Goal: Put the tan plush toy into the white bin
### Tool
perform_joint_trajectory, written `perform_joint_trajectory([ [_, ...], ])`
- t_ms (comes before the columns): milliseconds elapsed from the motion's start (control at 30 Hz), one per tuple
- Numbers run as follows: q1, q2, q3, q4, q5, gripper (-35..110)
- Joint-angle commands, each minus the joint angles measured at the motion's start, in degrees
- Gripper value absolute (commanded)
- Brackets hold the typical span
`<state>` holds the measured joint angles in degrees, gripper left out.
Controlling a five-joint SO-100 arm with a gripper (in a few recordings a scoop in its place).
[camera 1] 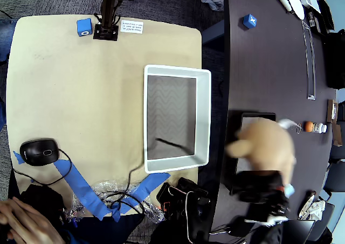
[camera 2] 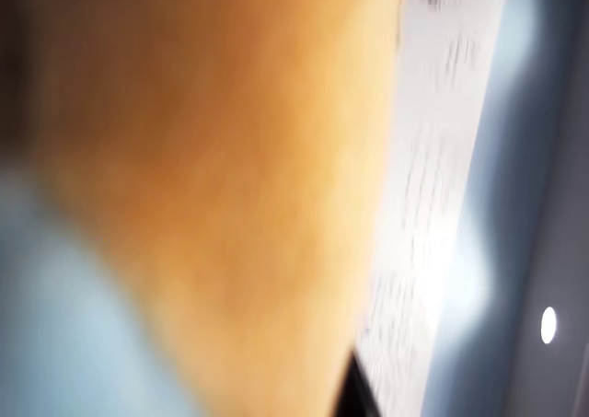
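The tan plush toy (camera 1: pixel 263 146) shows motion-blurred in the overhead view, raised over the dark table to the right of the white bin (camera 1: pixel 203 114). My black gripper (camera 1: pixel 262 178) reaches up from the lower right and meets the toy's near end; its fingers are hidden by the plush. In the wrist view the blurred tan plush toy (camera 2: pixel 221 159) sits right against the lens, with a pale blue patch at the lower left and its white tag (camera 2: pixel 433 205) beside it. The bin stands on the tan table with nothing in it.
A black tray (camera 1: pixel 257 116) lies partly under the toy. A black mouse (camera 1: pixel 39 151), blue tape (camera 1: pixel 81 187) and cables (camera 1: pixel 121 198) are at the tan table's near edge. A blue cube (camera 1: pixel 84 27) and a black post base (camera 1: pixel 105 32) stand at the far edge. A person's hand (camera 1: pixel 21 217) is at the lower left.
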<state>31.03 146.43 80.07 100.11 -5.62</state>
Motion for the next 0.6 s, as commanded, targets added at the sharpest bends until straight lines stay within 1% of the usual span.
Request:
perform_joint_trajectory([
  [0,-6.06,2.2,2.02,-0.26,-0.79,0],
  [267,-18.28,1.67,5.45,-0.26,-1.41,0],
  [433,-25.93,-4.39,5.71,-0.35,-4.13,0],
  [567,-30.59,-8.79,5.71,-0.35,-4.48,0],
])
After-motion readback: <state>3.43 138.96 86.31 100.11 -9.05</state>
